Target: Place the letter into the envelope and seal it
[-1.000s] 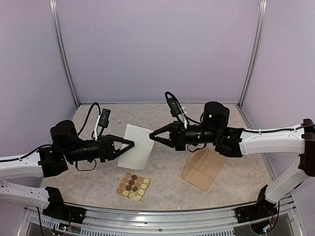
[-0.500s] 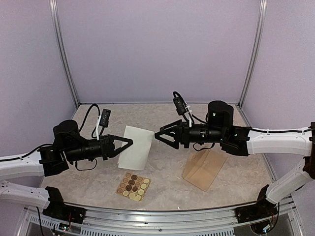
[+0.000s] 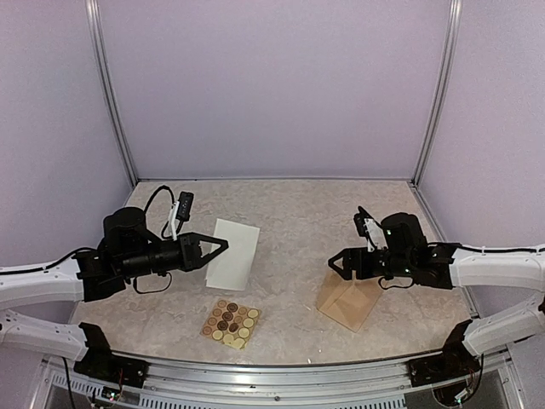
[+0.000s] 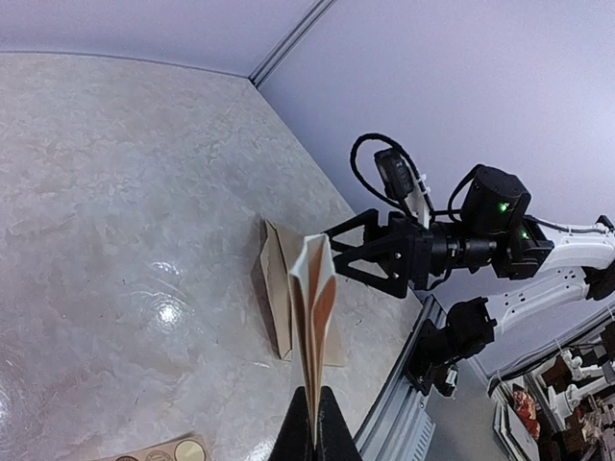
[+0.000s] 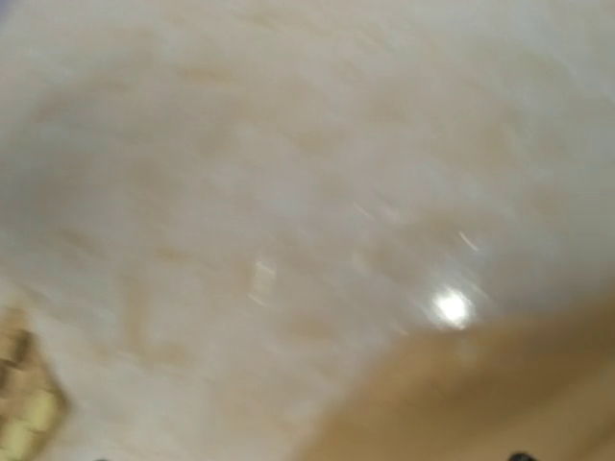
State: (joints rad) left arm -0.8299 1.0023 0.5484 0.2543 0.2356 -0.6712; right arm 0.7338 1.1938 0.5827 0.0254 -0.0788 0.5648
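Clearly nowhere near finished: nothing inside the envelope (image 3: 351,302), nothing sealed. Counts as done, judging by the layers, only the folding of the letter (image 3: 235,254). Shows that letter pinched along one edge in the left gripper (image 3: 223,244), jaws pressed tight on the paper, held up on edge left of centre above the table (image 3: 289,204), well apart from the envelope. Cannot tell whether its lower edge brushes the surface. Finds the envelope flat on the right side of the table, with the right gripper (image 3: 334,264) just over its far left corner, fingers spread and holding nothing; hovering, not touching. Leaves the opening of the pocket, the sliding in, the closing of the flap and the seal, probably with a round sticker from the sticker sheet (image 3: 231,323) near the front edge.

Reads as thin cream paper, white outside, several plies fanning apart when seen edge-on, limp and easily creased. Looks stiffer for the envelope: matt tan kraft, rectangular, a diagonal crease across it. Offers a hard, pale, marbled, slightly glossy surface on the table. Gives only blur from the right wrist.
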